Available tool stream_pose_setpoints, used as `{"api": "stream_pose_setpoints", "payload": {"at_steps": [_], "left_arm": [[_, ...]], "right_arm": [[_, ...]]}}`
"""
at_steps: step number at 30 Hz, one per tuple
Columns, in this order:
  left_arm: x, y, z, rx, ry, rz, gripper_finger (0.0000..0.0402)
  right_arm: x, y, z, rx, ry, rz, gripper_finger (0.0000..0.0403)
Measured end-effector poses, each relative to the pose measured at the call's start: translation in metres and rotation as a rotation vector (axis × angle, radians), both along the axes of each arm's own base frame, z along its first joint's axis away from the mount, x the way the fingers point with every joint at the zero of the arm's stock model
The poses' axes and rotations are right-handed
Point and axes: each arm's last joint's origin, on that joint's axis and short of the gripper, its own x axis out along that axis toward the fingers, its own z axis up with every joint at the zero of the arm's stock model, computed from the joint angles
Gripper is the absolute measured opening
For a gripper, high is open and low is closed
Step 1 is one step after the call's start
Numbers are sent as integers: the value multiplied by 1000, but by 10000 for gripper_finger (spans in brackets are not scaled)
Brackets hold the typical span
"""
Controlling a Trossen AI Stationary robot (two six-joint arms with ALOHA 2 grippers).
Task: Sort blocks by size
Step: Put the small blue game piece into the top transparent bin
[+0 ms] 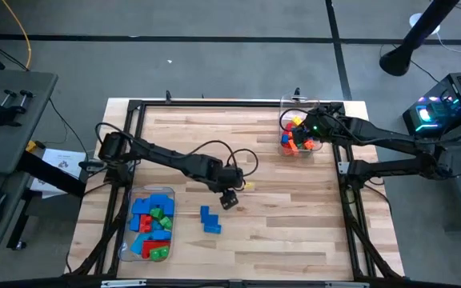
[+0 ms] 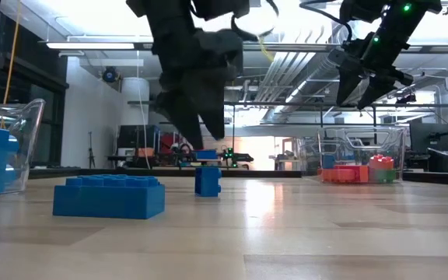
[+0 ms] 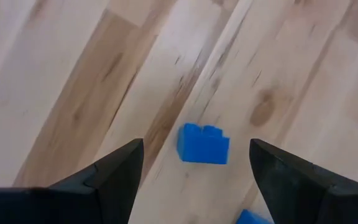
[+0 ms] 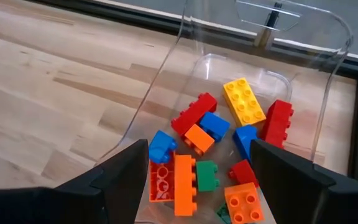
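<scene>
The left gripper (image 1: 229, 200) hung above the wooden table (image 1: 294, 216) with its fingers (image 3: 114, 171) apart and nothing between them. A small blue block (image 3: 203, 144) lay on the bare wood below, in the gap between the two fingers and closer to neither, untouched. A larger blue block (image 2: 109, 196) lay just beside it, further off from the fingers.

The right gripper (image 1: 317, 126) hovered over a clear tub (image 4: 328, 81) at the table's far right corner, fingers (image 4: 126, 168) spread and empty. Beneath them, inside the tub, lay mixed blocks: a yellow one (image 4: 243, 101), red ones (image 4: 193, 113), orange ones (image 4: 184, 184), a green one (image 4: 207, 175) and blue ones (image 4: 215, 125).

A second clear tub (image 1: 126, 232) near the left arm held more blue, red and green blocks (image 1: 152, 222).
</scene>
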Motion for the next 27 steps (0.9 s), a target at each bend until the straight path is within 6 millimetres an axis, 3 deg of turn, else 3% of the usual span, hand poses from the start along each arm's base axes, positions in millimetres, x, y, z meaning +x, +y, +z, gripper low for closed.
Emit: {"api": "stream_pose_setpoints", "payload": {"at_steps": [8, 17, 27], "left_arm": [[5, -4, -38, 23, 114, -109, 280], [10, -4, -40, 31, 82, -109, 280], [14, -4, -54, 100, 88, -312, 280]], "right_arm": [[0, 0, 0, -6, 3, -5, 277], [0, 0, 0, -7, 0, -12, 277], [0, 0, 0, -4, -5, -19, 277]]}}
